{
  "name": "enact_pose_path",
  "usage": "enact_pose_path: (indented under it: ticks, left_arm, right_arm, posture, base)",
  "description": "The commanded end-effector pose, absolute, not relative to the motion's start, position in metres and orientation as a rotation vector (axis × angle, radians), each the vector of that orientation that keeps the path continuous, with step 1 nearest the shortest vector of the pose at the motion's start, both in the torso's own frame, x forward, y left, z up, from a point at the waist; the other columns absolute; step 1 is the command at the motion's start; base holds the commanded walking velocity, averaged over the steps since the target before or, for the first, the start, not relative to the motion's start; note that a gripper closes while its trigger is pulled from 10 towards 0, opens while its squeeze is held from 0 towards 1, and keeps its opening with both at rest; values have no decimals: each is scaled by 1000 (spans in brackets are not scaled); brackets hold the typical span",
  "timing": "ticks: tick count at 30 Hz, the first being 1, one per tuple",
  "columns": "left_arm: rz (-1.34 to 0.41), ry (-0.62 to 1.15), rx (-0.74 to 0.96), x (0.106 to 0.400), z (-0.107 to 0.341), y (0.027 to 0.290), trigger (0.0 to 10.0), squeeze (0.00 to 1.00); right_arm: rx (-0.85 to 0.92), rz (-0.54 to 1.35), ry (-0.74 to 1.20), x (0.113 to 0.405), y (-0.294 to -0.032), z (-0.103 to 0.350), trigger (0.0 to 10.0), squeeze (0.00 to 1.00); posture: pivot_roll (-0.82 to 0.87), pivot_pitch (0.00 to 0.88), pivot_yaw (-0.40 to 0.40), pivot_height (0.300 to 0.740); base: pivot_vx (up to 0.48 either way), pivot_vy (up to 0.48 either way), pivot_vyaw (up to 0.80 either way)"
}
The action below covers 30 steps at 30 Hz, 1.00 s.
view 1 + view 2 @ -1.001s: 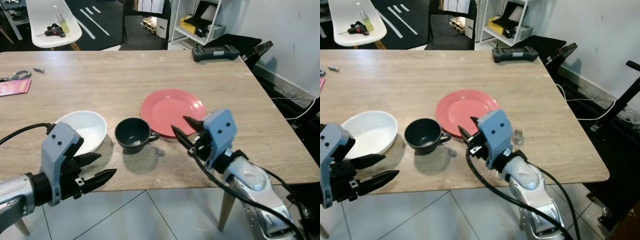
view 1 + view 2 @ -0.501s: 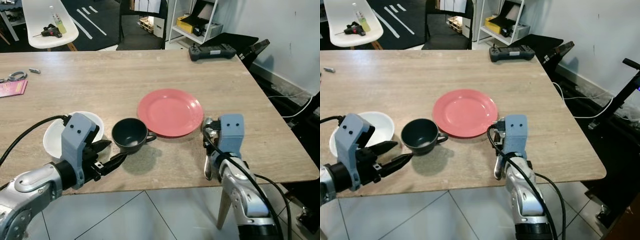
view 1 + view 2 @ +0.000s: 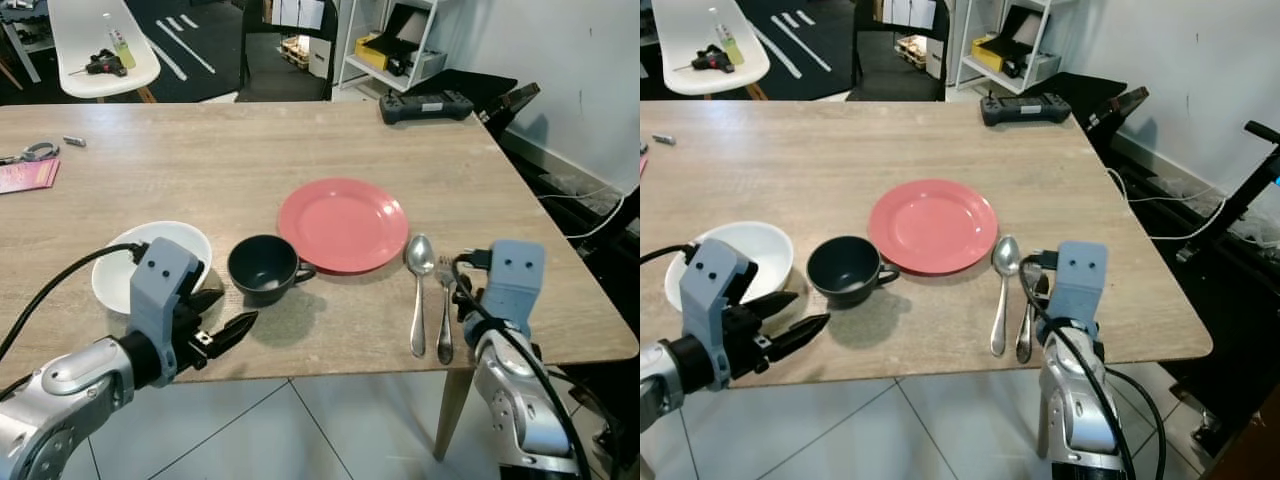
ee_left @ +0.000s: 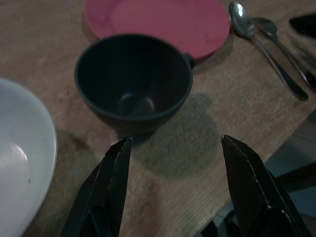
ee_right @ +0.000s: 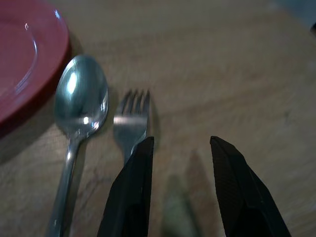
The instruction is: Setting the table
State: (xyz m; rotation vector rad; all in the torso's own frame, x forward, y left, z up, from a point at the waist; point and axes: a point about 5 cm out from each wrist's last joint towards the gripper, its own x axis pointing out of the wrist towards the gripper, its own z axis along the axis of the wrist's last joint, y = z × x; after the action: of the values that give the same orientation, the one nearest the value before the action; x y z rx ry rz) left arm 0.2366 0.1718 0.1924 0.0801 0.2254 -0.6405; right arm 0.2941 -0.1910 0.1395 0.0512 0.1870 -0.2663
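1. White bowl (image 3: 120,262): lower left of the frame, on the bench (image 3: 250,160). Risk: the left hand's casing overlaps its near rim in the head view and could nudge it on any forward reach.

2. Left hand (image 3: 222,318): lower left, fingers spread wide, empty, aimed at the cup.

3. Dark cup (image 3: 263,268): centre, upright, handle toward the plate and close against its rim. Risk: a push from the fingertips (image 4: 116,157) would slide it into the plate.

4. Red plate (image 3: 343,223): centre, empty.

5. Spoon (image 3: 419,290) and fork (image 3: 445,315): right of the plate, side by side, near the bench's front edge. Risk: a snag would drag them off.

6. Right hand (image 5: 181,190): lower right, fingers moderately apart, empty, one finger over the fork handle.

7. Surroundings: black controller (image 3: 430,105) at the far edge, red booklet (image 3: 28,174) at upper left, well apart. Nothing obstructs.
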Motion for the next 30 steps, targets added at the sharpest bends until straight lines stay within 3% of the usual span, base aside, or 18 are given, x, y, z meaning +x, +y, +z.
enact_pose_path:
  ticks: [1,7,30]
  left_arm:
    - [-639,236,88,238,190,172,10000,0]
    - [-637,233,88,240,190,172,10000,0]
    - [-621,240,87,239,188,173,10000,0]
  right_arm:
    - [122,-227,247,294,-187,129,10000,0]
    - [208,-212,267,294,-184,125,10000,0]
    - [167,-133,219,293,-172,134,10000,0]
  posture:
    - [-1,65,64,740]
    - [0,65,65,740]
    - [17,74,60,740]
  base:
    - [0,0,0]
    - [0,0,0]
    - [0,0,0]
